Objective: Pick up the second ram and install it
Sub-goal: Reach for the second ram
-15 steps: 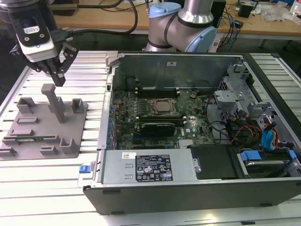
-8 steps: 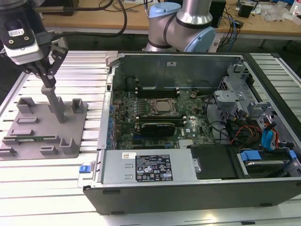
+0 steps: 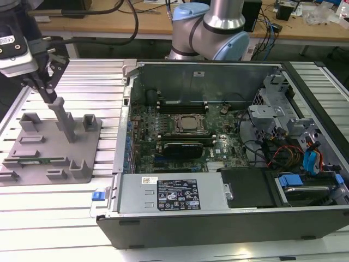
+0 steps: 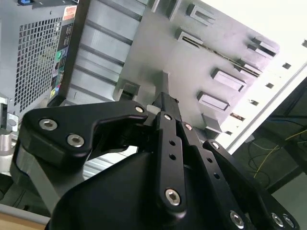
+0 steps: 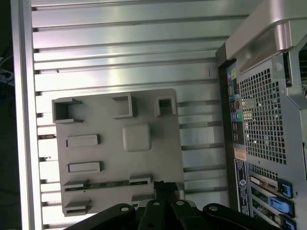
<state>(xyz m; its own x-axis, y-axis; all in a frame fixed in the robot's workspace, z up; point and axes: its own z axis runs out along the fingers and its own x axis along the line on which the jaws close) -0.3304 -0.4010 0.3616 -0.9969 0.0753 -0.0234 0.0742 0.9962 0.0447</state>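
Arm reaches to exterior view's left, gripper (image 3: 51, 97) pointing down over gray fixture plate (image 3: 52, 143), tip just beside upright post (image 3: 66, 123). Fingers pinched together, nothing seen between them. Second ram (image 3: 34, 160) sits in plate's holders, apart from gripper. Exterior view gives open computer case (image 3: 218, 226) interior. First wrist view gives its rear port panel (image 5: 261, 110).

Open computer case (image 3: 218, 226) beside grey fixture plate (image 3: 49, 144) on slatted table (image 3: 49, 213).
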